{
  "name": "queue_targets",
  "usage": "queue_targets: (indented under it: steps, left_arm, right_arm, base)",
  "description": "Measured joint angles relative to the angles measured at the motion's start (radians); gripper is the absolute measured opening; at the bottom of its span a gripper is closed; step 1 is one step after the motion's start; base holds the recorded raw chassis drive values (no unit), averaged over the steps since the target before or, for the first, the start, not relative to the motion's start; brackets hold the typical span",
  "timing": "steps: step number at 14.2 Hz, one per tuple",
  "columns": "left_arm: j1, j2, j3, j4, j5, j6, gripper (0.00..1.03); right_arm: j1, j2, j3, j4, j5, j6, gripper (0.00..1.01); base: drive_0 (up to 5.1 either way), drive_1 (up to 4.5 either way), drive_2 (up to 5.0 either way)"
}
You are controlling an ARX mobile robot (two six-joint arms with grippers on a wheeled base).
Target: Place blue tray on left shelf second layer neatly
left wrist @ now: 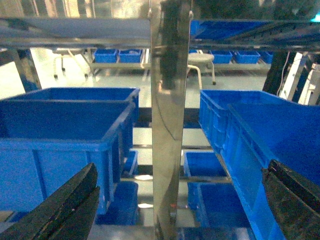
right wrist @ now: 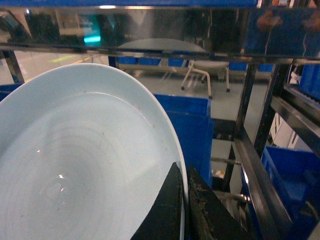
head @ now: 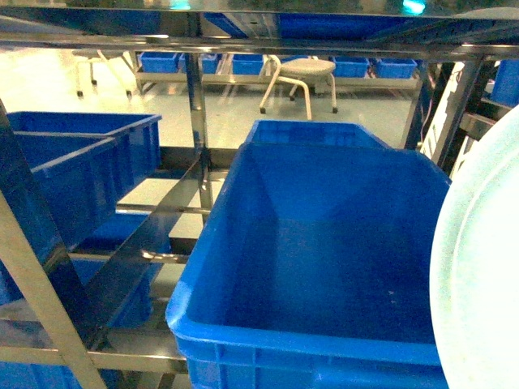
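I see my right hand (right wrist: 184, 210) clamped on the rim of the pale light-blue round plastic tray (right wrist: 75, 165), one black finger on each side of its edge. In the head view the tray (head: 478, 275) fills the right border, held tilted beside a large deep-blue plastic crate (head: 316, 251) that sits on the middle tier of the shiny stainless-steel rack (head: 146, 235). My left hand (left wrist: 180, 205) holds nothing, its black fingers (left wrist: 65, 205) spread wide apart either side of a steel upright (left wrist: 167, 125), with more blue crates (left wrist: 65, 135) ranged to both sides. A white stool (head: 300, 77) stands on the floor beyond the rack.
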Motion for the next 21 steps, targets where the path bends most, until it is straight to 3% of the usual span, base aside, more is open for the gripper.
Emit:
queue_targets:
  steps: [21]
  left_arm:
    - [0.0,0.0,0.0,-0.004,0.0,0.0,0.98]
  right_arm:
    - [0.0,-0.006,0.0,0.001,0.0,0.0,0.02]
  base:
    - [0.0,0.0,0.0]
